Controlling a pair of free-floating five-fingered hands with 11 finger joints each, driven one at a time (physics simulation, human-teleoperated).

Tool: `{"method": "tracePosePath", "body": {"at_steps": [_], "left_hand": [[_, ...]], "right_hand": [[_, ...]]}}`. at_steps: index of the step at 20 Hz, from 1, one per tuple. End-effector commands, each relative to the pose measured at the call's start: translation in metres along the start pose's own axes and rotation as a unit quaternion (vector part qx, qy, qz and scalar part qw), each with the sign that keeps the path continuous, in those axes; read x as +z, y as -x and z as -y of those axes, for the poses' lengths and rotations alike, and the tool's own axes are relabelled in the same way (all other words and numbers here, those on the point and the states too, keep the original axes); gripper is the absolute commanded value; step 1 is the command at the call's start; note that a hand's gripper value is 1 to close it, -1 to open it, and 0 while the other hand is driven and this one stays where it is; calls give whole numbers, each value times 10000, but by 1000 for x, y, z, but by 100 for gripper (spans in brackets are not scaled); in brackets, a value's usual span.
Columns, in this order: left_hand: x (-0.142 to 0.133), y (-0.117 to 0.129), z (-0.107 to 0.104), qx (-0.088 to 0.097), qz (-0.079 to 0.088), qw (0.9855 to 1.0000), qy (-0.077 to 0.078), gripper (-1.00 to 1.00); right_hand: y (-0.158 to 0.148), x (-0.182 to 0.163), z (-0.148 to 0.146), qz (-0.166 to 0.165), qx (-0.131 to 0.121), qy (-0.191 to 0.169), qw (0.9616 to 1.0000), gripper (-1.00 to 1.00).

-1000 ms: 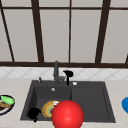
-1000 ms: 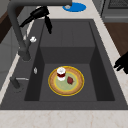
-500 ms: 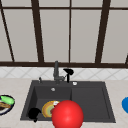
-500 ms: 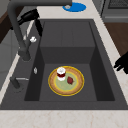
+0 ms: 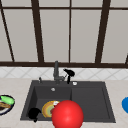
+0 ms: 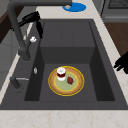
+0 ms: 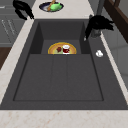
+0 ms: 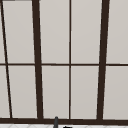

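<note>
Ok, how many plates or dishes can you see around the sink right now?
3. A yellow plate lies in the sink basin, a dark dish with food sits on the left counter, and a blue plate on the right counter. Others may be hidden.

In the front view, the yellow-rimmed round plate [image 5: 48, 109] in the dark sink basin is hidden at its three o'clock side by a glossy red sphere [image 5: 67, 115], itself cut off at six o'clock by the picture's lower edge. A blue round disc [image 5: 125, 105] is cropped at three o'clock, and a dark-rimmed plate of green food [image 5: 5, 103] at nine o'clock. The small dark red item [image 6: 70, 80] on the yellow-rimmed plate is too small to identify. The left hand [image 6: 122, 63] is cropped at three o'clock in the left side view.
</note>
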Motion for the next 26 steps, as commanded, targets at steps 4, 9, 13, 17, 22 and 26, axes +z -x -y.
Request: {"method": "tracePosePath", "body": {"at_steps": [4, 9, 13, 17, 22, 26], "left_hand": [[0, 0, 0, 0, 0, 10000, 0, 0], [0, 0, 0, 0, 0, 10000, 0, 0], [0, 0, 0, 0, 0, 10000, 0, 0], [0, 0, 0, 0, 0, 10000, 0, 0], [0, 0, 0, 0, 0, 10000, 0, 0], [0, 0, 0, 0, 0, 10000, 0, 0]], "right_hand": [[5, -1, -8, -127, -227, -572, 9980, -100], [-9, -11, -12, -301, -292, -1087, 9932, -100], [-14, -25, -18, -498, -247, -1404, 9885, -100], [-18, -42, -26, -856, -67, -1506, 9849, 100], [-20, -50, -43, -1170, 250, -968, 9881, 100], [-3, -45, -29, -1128, 358, -379, 9922, 100]]}}
